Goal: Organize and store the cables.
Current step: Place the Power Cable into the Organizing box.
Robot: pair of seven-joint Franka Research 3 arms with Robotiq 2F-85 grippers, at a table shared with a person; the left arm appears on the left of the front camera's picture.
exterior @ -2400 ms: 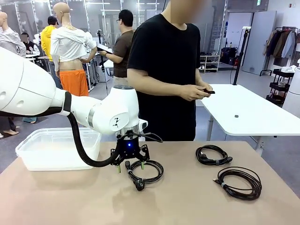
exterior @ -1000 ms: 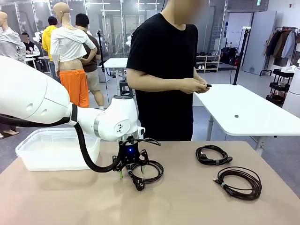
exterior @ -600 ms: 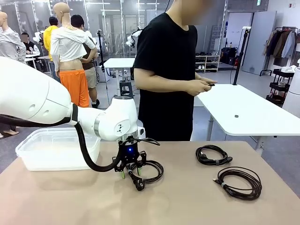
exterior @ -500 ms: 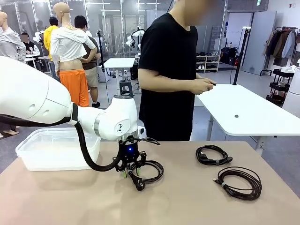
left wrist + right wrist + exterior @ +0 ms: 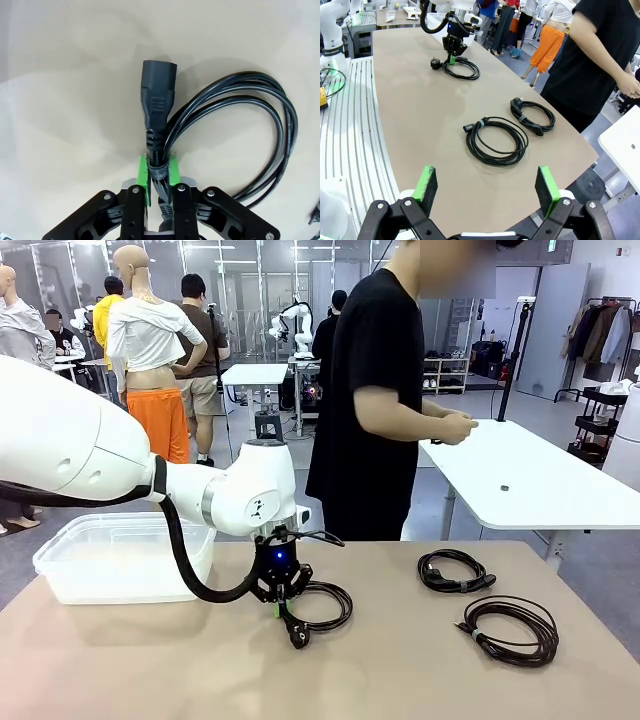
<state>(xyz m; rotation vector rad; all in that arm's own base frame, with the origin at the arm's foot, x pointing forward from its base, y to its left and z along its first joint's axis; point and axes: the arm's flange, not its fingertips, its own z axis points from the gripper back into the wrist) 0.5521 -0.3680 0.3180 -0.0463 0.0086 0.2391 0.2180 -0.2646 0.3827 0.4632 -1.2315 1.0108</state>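
Cables [image 5: 508, 630] — three coiled black cords — lie on the tan table [image 5: 130, 670]; left gripper [image 5: 279, 608] pinches one's strap [image 5: 158, 172], right gripper [image 5: 486, 175] gapes empty.

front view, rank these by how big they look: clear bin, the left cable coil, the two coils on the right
1. clear bin
2. near right coil
3. far right coil and left coil: these look alike, and the left one is partly behind the left gripper, so unranked
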